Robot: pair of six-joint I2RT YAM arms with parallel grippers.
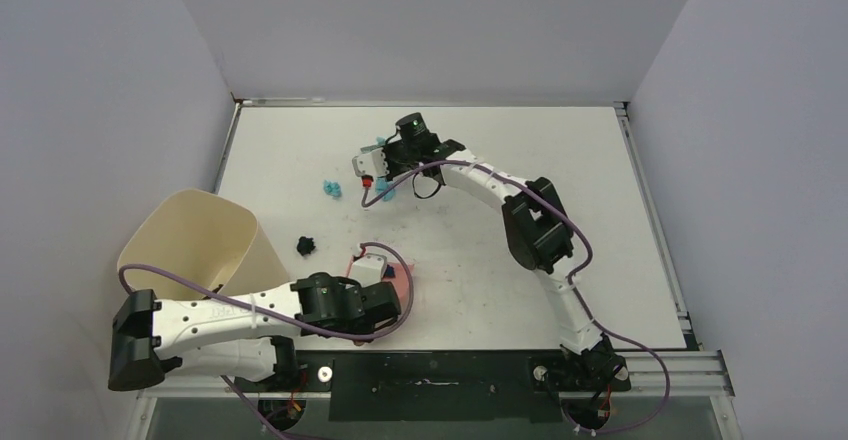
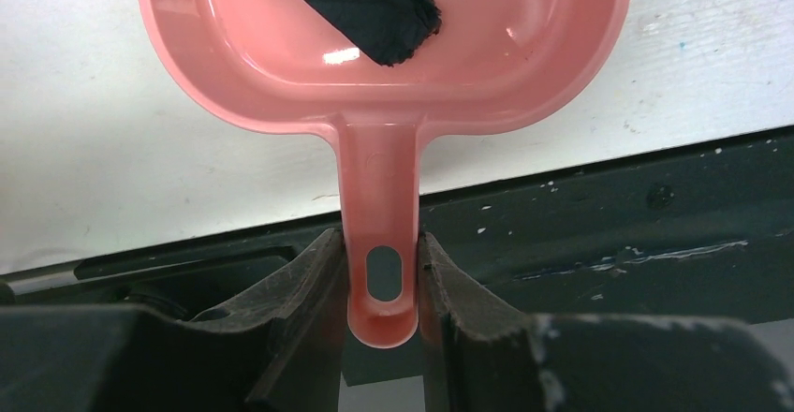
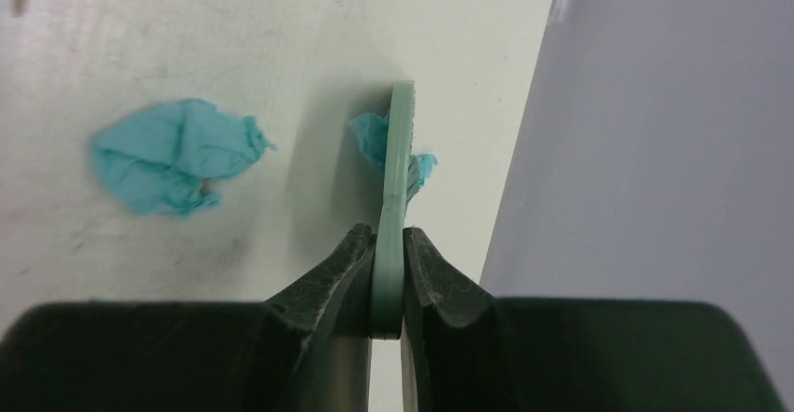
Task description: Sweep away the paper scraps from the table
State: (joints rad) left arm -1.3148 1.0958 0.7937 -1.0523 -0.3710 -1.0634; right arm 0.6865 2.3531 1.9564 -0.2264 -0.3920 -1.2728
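Observation:
My left gripper (image 1: 385,302) (image 2: 382,272) is shut on the handle of the flat pink dustpan (image 1: 402,282) (image 2: 468,66), which rests near the table's (image 1: 580,160) front edge. A black paper scrap (image 2: 374,5) lies in the pan. My right gripper (image 1: 390,163) (image 3: 389,272) is shut on the thin teal brush (image 3: 398,173), held edge-on at the far middle of the table. Teal scraps lie around it: one to its left (image 3: 173,154) (image 1: 332,188) and one right behind the brush (image 3: 370,136). A black scrap (image 1: 306,246) lies left of the dustpan.
A beige round-cornered bin (image 1: 200,245) stands at the near left, beside the left arm. Grey walls close the left, back and right sides. A dark metal rail (image 2: 609,234) runs along the front edge under the dustpan handle.

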